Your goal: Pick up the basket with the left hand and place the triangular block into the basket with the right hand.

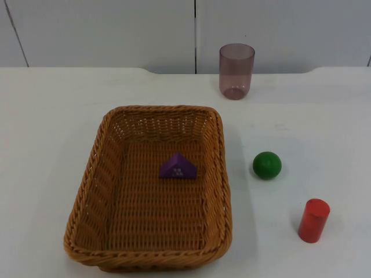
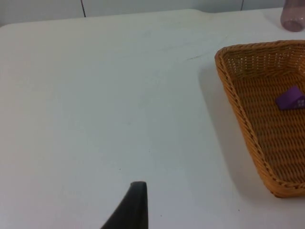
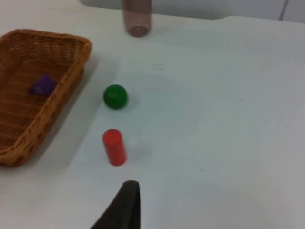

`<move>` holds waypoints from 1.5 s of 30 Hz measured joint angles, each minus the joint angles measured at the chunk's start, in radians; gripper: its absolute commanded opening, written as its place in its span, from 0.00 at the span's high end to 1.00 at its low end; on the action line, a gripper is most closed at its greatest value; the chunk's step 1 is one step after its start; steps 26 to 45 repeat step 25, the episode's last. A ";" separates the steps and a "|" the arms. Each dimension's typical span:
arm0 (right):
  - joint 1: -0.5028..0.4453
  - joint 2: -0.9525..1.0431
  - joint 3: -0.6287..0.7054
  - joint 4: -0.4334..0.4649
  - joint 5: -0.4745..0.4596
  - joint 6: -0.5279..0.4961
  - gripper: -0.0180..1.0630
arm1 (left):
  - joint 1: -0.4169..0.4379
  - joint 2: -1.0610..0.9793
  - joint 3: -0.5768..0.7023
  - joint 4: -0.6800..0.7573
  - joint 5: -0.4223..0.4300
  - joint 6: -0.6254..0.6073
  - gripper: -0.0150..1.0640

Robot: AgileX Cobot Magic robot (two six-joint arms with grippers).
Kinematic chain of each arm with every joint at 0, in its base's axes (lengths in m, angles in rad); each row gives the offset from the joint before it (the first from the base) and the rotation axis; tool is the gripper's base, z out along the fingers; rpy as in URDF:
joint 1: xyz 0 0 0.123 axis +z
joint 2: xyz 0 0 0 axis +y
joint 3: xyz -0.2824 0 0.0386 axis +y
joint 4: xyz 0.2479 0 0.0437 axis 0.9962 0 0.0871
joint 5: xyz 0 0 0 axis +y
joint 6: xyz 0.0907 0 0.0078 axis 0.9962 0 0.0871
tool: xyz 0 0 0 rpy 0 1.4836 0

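Note:
A brown woven basket stands flat on the white table, left of centre. The purple triangular block lies inside it on the basket floor, near the middle. My left gripper hangs over bare table well to the left of the basket, apart from it, and the block sits beyond the near wall. My right gripper hovers over the table to the right of the basket, a short way from the red cylinder. The block rests in the basket. Both arms wait away from the objects.
A green ball lies right of the basket. A red cylinder stands nearer the front right. A purple translucent cup stands at the back by the grey wall.

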 measured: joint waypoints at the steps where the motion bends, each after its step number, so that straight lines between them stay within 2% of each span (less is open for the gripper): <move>1: -0.017 0.000 0.000 0.000 0.000 0.000 0.01 | 0.000 0.000 0.000 0.000 0.000 0.000 0.01; 4: -0.051 0.000 0.000 0.000 0.000 0.000 0.01 | 0.000 0.000 0.000 0.000 0.000 0.000 0.01; 16: -0.062 0.000 0.000 0.000 0.000 0.000 0.01 | 0.005 0.000 0.000 0.000 0.000 0.000 0.01; 25: -0.062 0.000 0.000 0.000 -0.002 0.000 0.01 | 0.151 0.000 0.000 0.000 0.000 -0.002 0.01; 45: -0.062 0.000 0.000 0.000 -0.002 0.000 0.01 | 0.151 0.000 0.000 0.000 0.000 -0.002 0.01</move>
